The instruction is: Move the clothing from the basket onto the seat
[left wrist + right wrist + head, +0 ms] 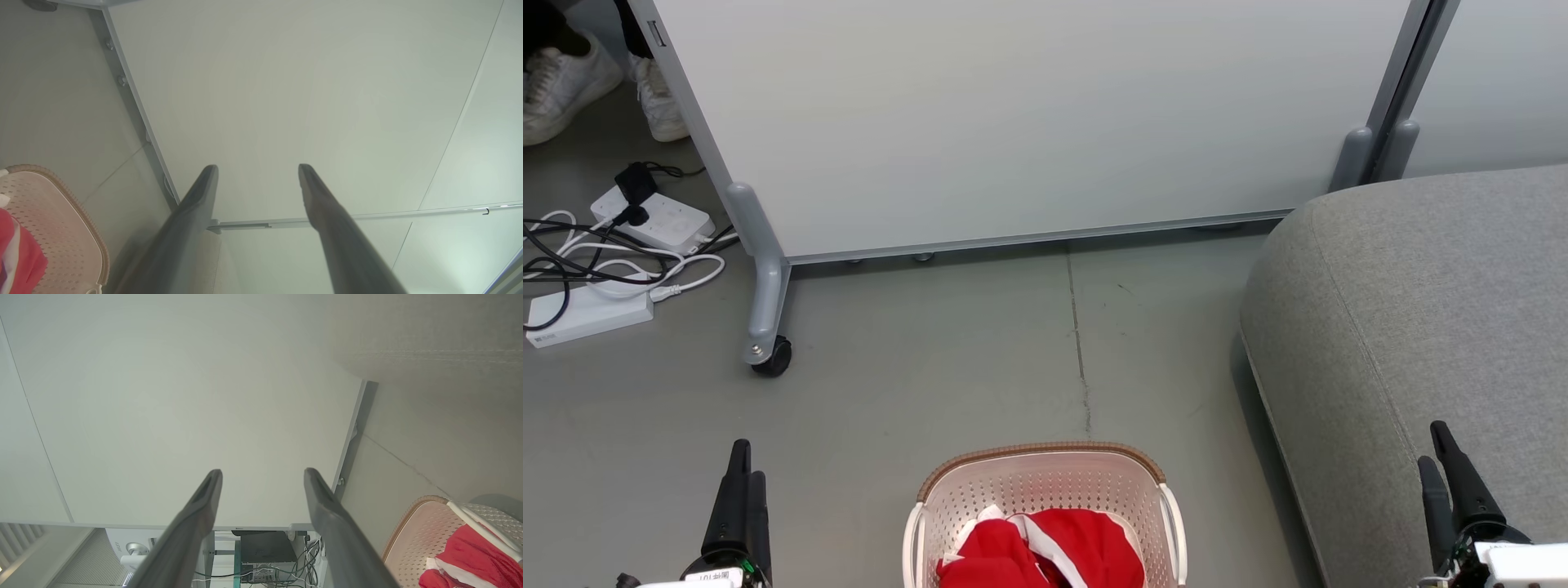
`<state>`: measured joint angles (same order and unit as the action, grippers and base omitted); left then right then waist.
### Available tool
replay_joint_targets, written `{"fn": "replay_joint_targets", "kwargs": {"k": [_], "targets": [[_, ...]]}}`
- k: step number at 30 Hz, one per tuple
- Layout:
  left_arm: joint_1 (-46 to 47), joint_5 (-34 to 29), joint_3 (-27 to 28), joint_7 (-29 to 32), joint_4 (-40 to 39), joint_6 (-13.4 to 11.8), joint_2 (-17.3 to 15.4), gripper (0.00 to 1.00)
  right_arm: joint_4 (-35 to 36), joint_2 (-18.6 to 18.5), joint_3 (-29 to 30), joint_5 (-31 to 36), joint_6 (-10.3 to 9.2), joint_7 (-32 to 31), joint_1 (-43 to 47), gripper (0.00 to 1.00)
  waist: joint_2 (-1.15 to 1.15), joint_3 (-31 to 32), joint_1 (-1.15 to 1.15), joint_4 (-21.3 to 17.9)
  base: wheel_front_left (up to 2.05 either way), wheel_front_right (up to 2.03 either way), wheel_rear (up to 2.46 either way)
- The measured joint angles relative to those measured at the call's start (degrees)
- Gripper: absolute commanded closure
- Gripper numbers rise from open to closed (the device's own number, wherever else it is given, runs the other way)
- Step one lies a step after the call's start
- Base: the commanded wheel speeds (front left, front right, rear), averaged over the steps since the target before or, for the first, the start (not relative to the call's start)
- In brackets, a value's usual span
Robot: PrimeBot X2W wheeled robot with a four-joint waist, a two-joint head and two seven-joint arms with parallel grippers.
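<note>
One basket (1045, 483), one seat (1421, 310)

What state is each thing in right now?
basket: upright on the floor, loaded.
clothing: crumpled inside the basket, not held.
seat: no clothing on its visible part.
left tool: open, holding nothing.
right tool: open, holding nothing.

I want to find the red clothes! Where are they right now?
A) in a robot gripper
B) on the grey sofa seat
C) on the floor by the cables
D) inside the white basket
D: the red clothing lies inside the laundry basket, which stands on the floor beside the grey seat; the left gripper and right gripper are open and hold nothing.
</note>
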<state>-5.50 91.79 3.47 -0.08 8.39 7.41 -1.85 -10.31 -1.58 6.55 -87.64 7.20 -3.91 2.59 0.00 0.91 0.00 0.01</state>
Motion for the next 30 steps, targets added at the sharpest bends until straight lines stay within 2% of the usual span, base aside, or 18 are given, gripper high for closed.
{"fn": "replay_joint_targets", "kwargs": {"k": [5,16,28,30], "targets": [[0.09,-1.82,0.59,-0.81,0.43,0.0,0.01,0.0,-0.32,-0.02,0.43,3.93,0.0,1.04,-0.52,0.0,0.0,0.26,0.0,0.01,0.0,0.0,0.0],[1.29,-8.27,1.24,-3.23,0.97,0.0,-0.24,0.0,2.24,-0.22,0.6,20.31,0.01,4.08,-2.58,0.0,0.0,1.02,0.0,0.12,0.0,0.0,0.0],[1.76,-17.12,-0.01,-5.3,1.3,0.0,-0.41,0.0,6.05,-0.42,-2.93,39.76,0.03,6.79,-4.66,0.0,0.0,1.56,0.0,0.74,0.0,0.0,0.0],[2.47,-19.83,-0.05,-5.83,1.1,0.01,-0.43,0.0,6.86,-0.42,-4.13,44.78,0.02,7.45,-4.88,0.0,0.0,1.62,0.0,0.95,0.0,0.0,0.0]]}}
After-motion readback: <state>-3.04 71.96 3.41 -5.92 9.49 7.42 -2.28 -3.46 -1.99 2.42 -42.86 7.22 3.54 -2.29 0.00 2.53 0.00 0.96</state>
